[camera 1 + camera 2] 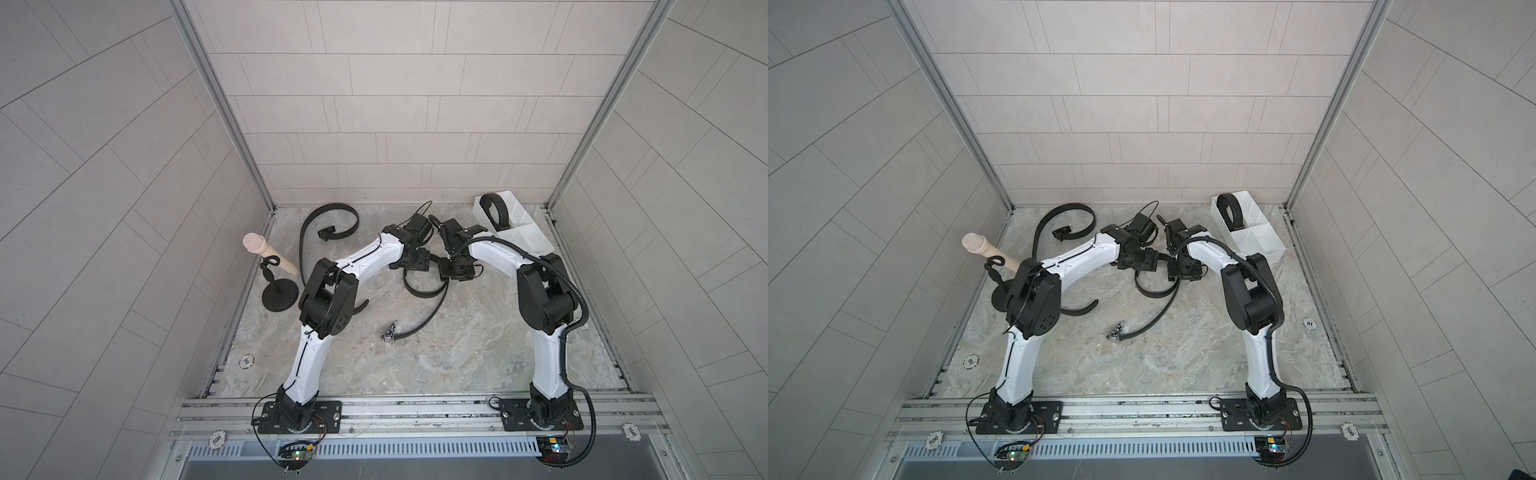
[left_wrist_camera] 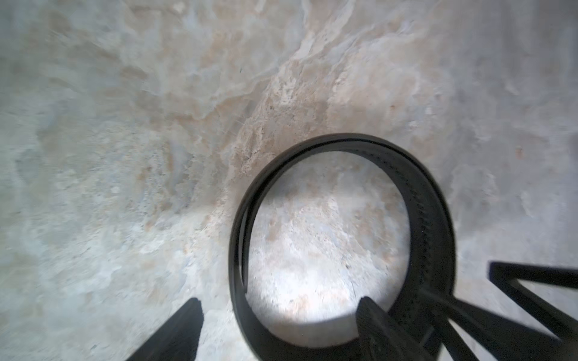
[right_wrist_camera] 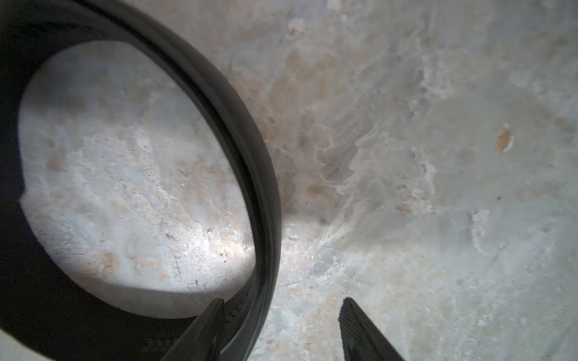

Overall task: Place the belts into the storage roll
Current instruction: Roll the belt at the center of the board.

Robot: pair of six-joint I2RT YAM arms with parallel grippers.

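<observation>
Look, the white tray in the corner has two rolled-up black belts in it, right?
Not quite. The white tray in the corner has only one rolled-up black belt in it, not two. A top view shows this.

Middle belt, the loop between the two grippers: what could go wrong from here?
1. The left gripper and right gripper are both open, so neither grips the loose loop of the middle belt; it may spring wider.
2. Its long tail with the silvery buckle lies uncoiled on the table; it could drag or snag on the way to the storage roll.
</observation>
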